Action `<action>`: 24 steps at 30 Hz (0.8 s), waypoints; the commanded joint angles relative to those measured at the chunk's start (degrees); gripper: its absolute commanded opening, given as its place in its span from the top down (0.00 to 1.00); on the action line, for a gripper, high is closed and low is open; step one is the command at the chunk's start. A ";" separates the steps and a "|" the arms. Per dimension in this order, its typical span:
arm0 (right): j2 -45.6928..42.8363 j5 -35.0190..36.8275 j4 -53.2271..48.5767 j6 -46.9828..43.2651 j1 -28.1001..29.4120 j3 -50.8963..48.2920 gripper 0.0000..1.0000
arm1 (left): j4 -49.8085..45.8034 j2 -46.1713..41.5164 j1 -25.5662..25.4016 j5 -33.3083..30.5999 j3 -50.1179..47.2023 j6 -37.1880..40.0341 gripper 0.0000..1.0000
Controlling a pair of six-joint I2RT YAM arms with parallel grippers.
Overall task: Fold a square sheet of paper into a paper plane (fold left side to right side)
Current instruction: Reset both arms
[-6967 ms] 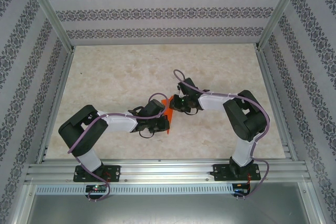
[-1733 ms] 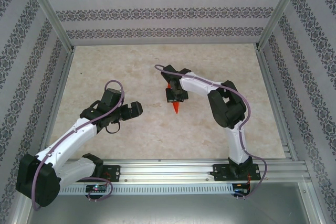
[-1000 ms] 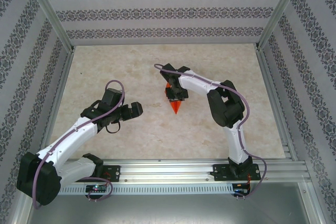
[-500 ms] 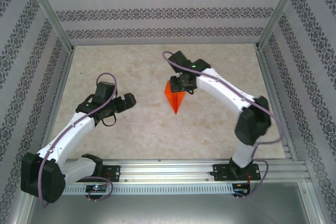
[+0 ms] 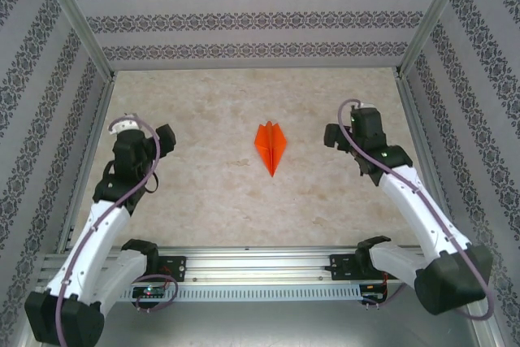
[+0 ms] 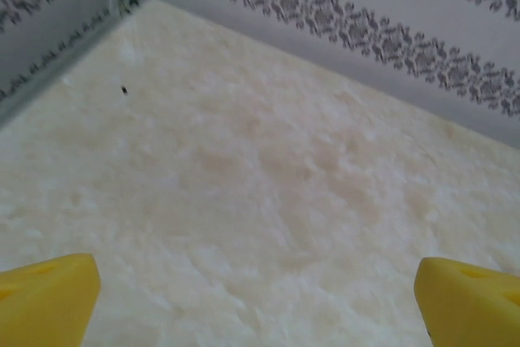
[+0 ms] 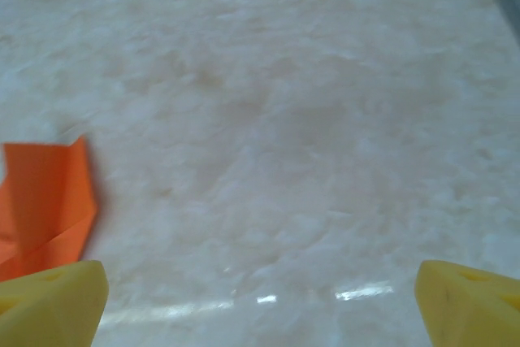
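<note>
Both grippers are hanging wide open and holding nothing: the left gripper [image 5: 168,139] far out on the left side, the right gripper [image 5: 331,136] well off to the right. Between them the paper plane [image 5: 270,147] is lying flat on the table [image 5: 203,103], nose pointing toward the near edge, touching neither arm. Folding is looking finished to me. What matters now is keeping both arms clear, so nothing is nudging the plane or springing its creases.

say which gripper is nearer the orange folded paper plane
Right. The right gripper is right of the orange paper plane; the left gripper is farther, on its left.
</note>
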 commanded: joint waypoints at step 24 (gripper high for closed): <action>23.90 -9.81 79.51 -17.70 -12.61 -28.14 0.02 | 59.43 27.19 8.20 5.25 -20.91 25.56 0.00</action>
